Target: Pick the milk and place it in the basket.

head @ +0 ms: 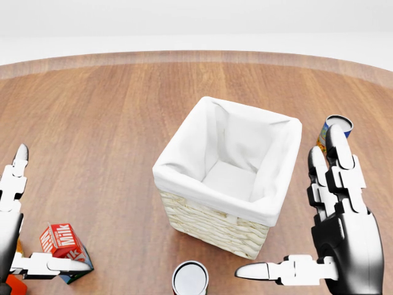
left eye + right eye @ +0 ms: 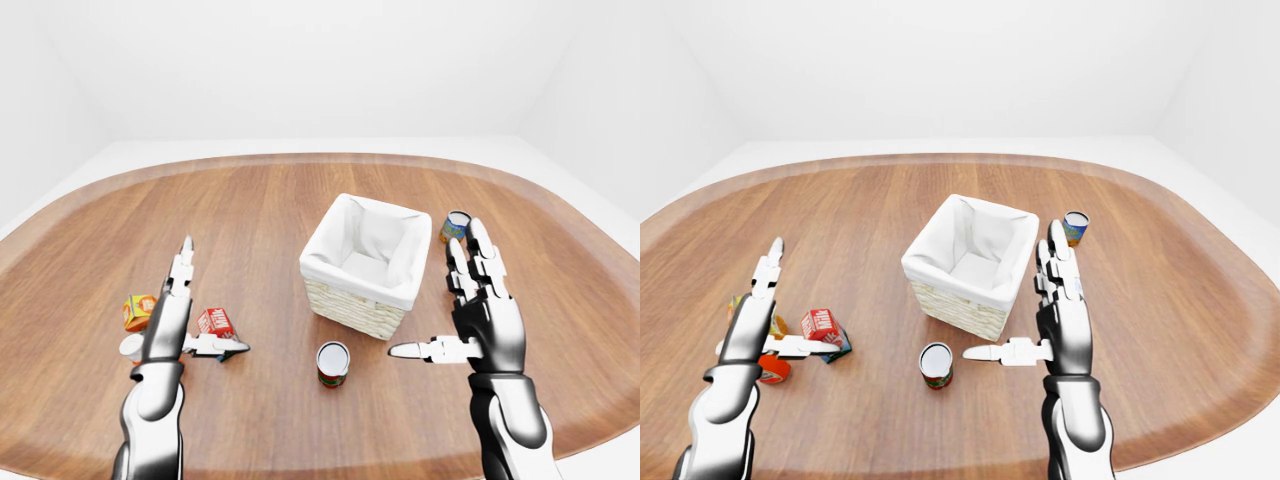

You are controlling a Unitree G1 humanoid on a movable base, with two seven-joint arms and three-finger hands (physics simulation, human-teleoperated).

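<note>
Milk carton, 1 pc, red w/ white lettering, boxy w/ gabled top, stood on wood table at left-eye view's lower left, long axis roughly vertical, tilted. Left hand beside it, fingers spread, thumb across carton, nothing gripped. Right hand also spread wide, empty. Cans: 3 seen — 1 near, 1 orange at left, 1 far. Basket, 1, square wicker, white cloth lining.

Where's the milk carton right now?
In the left-eye view the milk carton stands on the table at lower left, beside the open left hand, well left of the basket.
</note>
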